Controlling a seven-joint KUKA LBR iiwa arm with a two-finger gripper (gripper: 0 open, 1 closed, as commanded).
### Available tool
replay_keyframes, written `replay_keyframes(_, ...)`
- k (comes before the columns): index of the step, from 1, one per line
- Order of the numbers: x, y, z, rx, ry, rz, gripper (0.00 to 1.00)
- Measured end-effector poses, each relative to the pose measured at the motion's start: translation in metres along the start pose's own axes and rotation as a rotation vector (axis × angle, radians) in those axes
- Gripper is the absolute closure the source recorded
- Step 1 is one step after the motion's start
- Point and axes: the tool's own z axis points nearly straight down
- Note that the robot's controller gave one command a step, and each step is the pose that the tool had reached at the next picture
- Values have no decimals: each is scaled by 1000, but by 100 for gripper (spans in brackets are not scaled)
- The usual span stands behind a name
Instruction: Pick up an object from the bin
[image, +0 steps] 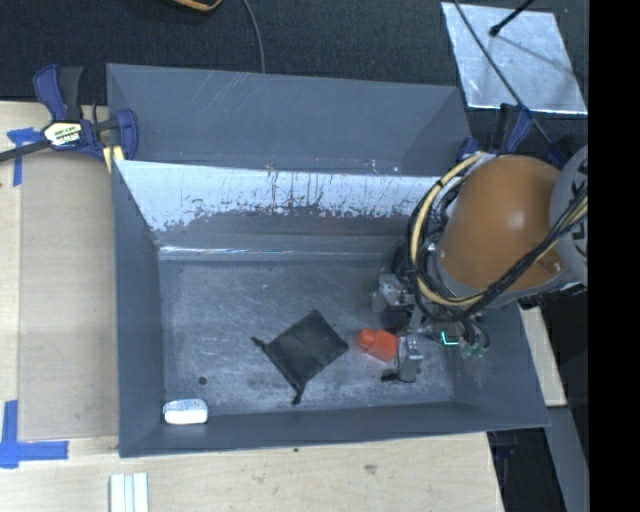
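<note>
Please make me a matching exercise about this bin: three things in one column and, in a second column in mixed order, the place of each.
Things:
1. black sheet
2. orange piece
3. white piece

Places:
A. the bin floor's lower left corner, as the view shows it
B. the middle of the floor
C. right beside the pincer

Pairs: 1-B, 2-C, 3-A.

Lab: grey metal bin (300, 130), cabled arm (500, 220)

Pouch (305, 350) left of cap (377, 344), gripper (408, 366) seemingly beside cap
</note>
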Motion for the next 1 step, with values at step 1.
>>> replay_keyframes(1, -37, 41, 103, -1, -3, 391, 0)
